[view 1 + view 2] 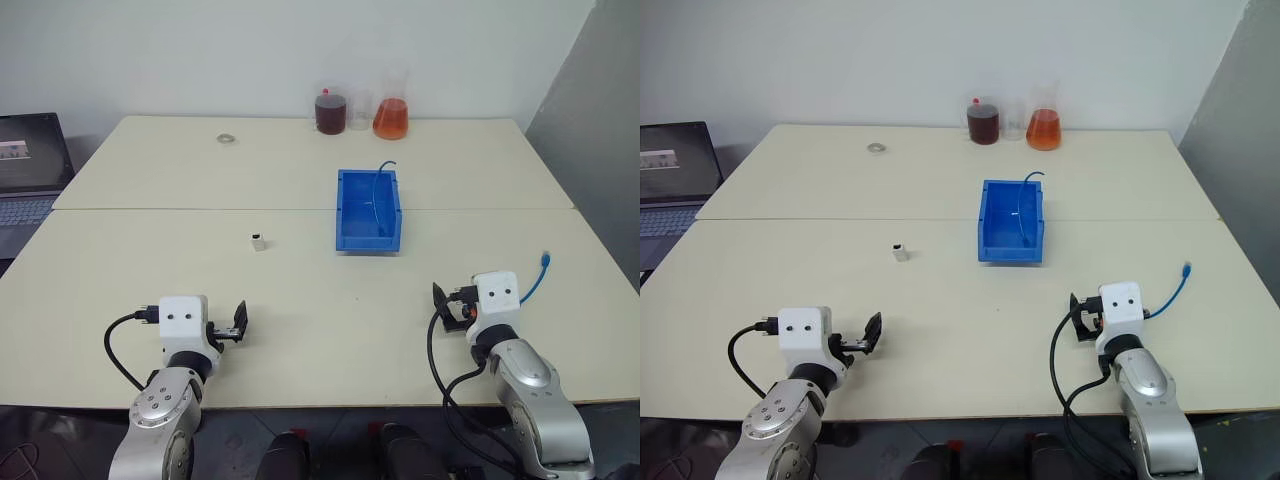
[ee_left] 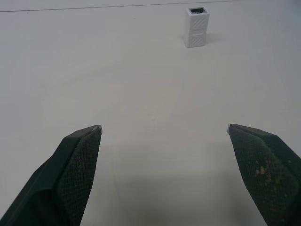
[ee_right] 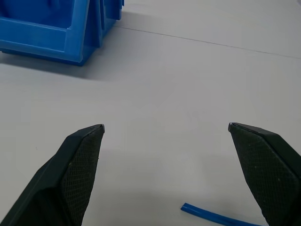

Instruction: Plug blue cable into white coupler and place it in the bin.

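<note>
Head views: left end effector [image 1: 238, 322] low over the near-left of the worktop [image 1: 300, 290], fingers spread wide, nothing between them, touching nothing. Right end effector [image 1: 447, 308] over the near-right, likewise spread and empty. The white coupler [image 1: 259, 241] stands upright on the worktop ahead of the left end effector, well apart from it, open surface between. The blue cable [image 1: 533, 280] lies just to the right of the right arm's wrist housing, its small plug end pointing away toward the far side; part of the cord runs behind the housing. The bin [image 1: 368, 209] sits mid-worktop, ahead of and inboard from the right end effector. Inside it lies another thin blue cord [image 1: 374, 200], one end curving up over the far rim. At the far edge: a jar of dark liquid [image 1: 330, 111], a clear beaker [image 1: 359, 108], a flask of orange liquid [image 1: 391, 117]. A small ring [image 1: 227, 139] lies far left. A laptop [image 1: 28, 170] sits off the left side.

Left wrist view: both fingers [image 2: 70, 174] stand fully parted over bare worktop. Coupler [image 2: 197, 26] upright ahead, dark socket facing up, untouched.

Right wrist view: fingers [image 3: 75, 172] fully parted, empty. A short stretch of blue cable [image 3: 211, 214] lies on the worktop between them, close in near the right-hand finger; contact cannot be told. Corner of the bin [image 3: 61, 28] ahead, off to one side.
</note>
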You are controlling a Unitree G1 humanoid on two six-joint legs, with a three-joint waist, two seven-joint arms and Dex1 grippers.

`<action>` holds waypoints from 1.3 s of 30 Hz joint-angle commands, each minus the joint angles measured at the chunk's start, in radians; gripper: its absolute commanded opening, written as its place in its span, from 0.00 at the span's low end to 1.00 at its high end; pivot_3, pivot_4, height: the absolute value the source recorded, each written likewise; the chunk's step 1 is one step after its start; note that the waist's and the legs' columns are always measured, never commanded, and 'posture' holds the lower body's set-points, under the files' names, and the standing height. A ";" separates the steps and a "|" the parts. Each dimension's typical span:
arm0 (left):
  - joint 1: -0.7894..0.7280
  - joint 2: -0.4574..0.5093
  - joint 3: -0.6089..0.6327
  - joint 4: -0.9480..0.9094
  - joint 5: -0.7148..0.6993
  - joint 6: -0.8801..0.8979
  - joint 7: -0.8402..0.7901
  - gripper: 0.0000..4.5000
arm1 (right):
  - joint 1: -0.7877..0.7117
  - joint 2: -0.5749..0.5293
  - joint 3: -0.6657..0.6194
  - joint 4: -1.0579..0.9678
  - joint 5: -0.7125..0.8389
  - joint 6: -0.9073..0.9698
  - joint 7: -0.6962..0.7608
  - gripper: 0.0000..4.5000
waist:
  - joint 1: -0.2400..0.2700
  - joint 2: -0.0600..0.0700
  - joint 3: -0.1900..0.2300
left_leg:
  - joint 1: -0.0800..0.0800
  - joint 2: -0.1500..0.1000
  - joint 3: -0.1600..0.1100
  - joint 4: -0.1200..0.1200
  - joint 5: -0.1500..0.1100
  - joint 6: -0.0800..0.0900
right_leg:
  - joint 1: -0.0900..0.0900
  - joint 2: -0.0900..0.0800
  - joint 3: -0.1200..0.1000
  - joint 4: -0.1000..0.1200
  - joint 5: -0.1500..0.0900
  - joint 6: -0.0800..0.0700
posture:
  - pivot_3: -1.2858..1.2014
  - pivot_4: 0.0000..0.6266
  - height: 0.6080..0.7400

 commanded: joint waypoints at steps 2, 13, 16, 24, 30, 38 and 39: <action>0.000 0.002 0.009 -0.054 -0.005 -0.018 -0.002 1.00 | -0.004 -0.007 -0.005 -0.011 -0.003 -0.023 0.006 1.00 | 0.000 0.000 0.000 | 0.000 0.000 0.000 0.000 0.000 0.000 | 0.000 0.000 0.000 0.000 0.000 0.000 | 0.52 0.24 1.00; -0.081 0.039 -0.001 -0.032 -0.041 -0.018 -0.055 1.00 | 0.010 -0.009 -0.033 -0.028 -0.007 -0.017 -0.008 1.00 | 0.000 0.000 0.000 | 0.000 0.000 0.000 0.000 0.000 0.000 | 0.000 0.000 0.000 0.000 0.000 0.000 | 0.52 0.24 1.00; -0.137 0.117 -0.066 -0.013 -0.047 -0.044 -0.166 1.00 | 0.021 -0.015 -0.051 -0.041 -0.007 -0.016 -0.012 1.00 | 0.001 0.000 0.000 | 0.000 0.000 0.000 0.000 0.000 0.000 | 0.000 0.000 0.000 0.000 0.000 0.000 | 0.52 0.24 1.00; -0.647 0.226 -0.299 0.234 -0.201 -0.076 -0.638 1.00 | 0.064 -0.002 -0.084 -0.110 -0.031 0.002 -0.058 1.00 | 0.003 0.000 0.000 | -0.001 -0.001 0.000 0.000 0.000 0.000 | 0.000 0.000 -0.001 -0.001 0.000 0.001 | 0.52 0.24 1.00; -0.839 0.224 -0.481 0.497 -0.195 -0.213 -0.993 1.00 | 0.024 -0.025 -0.143 -0.116 -0.057 0.035 -0.080 1.00 | -0.017 0.001 0.000 | 0.000 -0.001 0.002 0.000 0.000 0.000 | 0.000 0.001 0.001 0.000 0.001 -0.001 | 0.52 0.24 1.00; -0.972 0.126 -0.544 0.804 -0.101 -0.461 -1.118 1.00 | -0.157 -0.058 -0.388 0.042 0.038 0.286 -0.084 1.00 | -0.017 0.001 0.000 | -0.001 0.000 0.001 0.000 0.000 0.000 | 0.000 0.002 0.000 0.000 0.001 -0.002 | 0.52 0.24 1.00; -0.977 0.116 -0.544 0.819 -0.095 -0.475 -1.122 1.00 | -0.178 -0.066 -0.408 0.072 0.048 0.309 -0.080 1.00 | -0.017 0.001 0.000 | -0.001 -0.001 0.001 0.000 0.000 0.000 | 0.000 0.002 0.001 0.000 0.001 -0.002 | 0.52 0.24 1.00</action>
